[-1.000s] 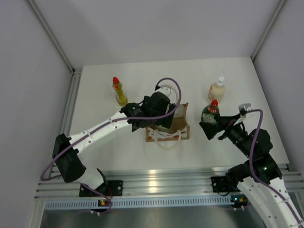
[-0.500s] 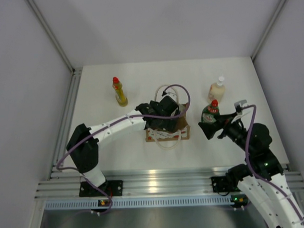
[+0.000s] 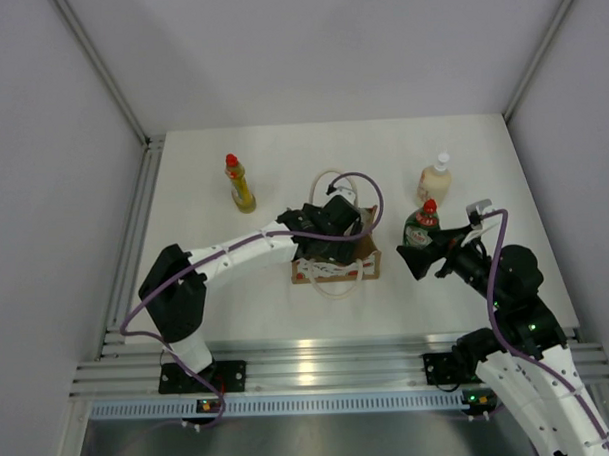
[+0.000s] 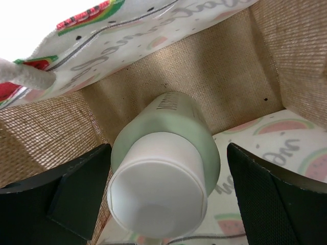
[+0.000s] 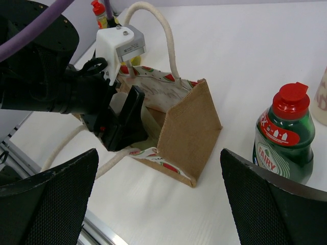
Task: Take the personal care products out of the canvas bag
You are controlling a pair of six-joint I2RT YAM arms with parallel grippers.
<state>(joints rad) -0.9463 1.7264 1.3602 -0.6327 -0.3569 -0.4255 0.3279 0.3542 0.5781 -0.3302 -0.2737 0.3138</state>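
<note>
Fingers (image 4: 76, 199) of the left gripper (image 4: 168, 204) are seen inside the canvas bag (image 3: 338, 259), spread wide to either side of the pale bottle (image 4: 168, 153). Nothing is pinched. A clear gap is left between the right-hand finger and the bottle, while the left-hand finger is just beside the white cap; whether contact is made there cannot be told. The cap is turned towards the wrist camera and the greenish-pale body runs away from it to the burlap at the back of the bag. The watermelon-patterned trim is shown along the rim above.

From the top view, the left gripper (image 3: 330, 245) is buried in the mouth of the bag, which stands near the middle of the white table (image 3: 206, 271). One cream loop handle (image 3: 330, 179) is laid out on the far side of the bag and the other (image 3: 337, 287) on the near side.

The right gripper (image 5: 159, 171) is held apart from the bag with its fingers spread and nothing between them. The dark green bottle (image 5: 284, 138) is stood upright on the table, red cap up, just beyond the right-hand finger and not gripped. In the top view this bottle (image 3: 422, 227) is placed to the right of the bag, close to the right gripper (image 3: 424, 258).

The cream bottle (image 3: 435, 180) is stood upright just behind the green one. The slim yellow bottle (image 3: 241, 185) is stood upright well to the left of the bag, towards the far side of the table.
</note>
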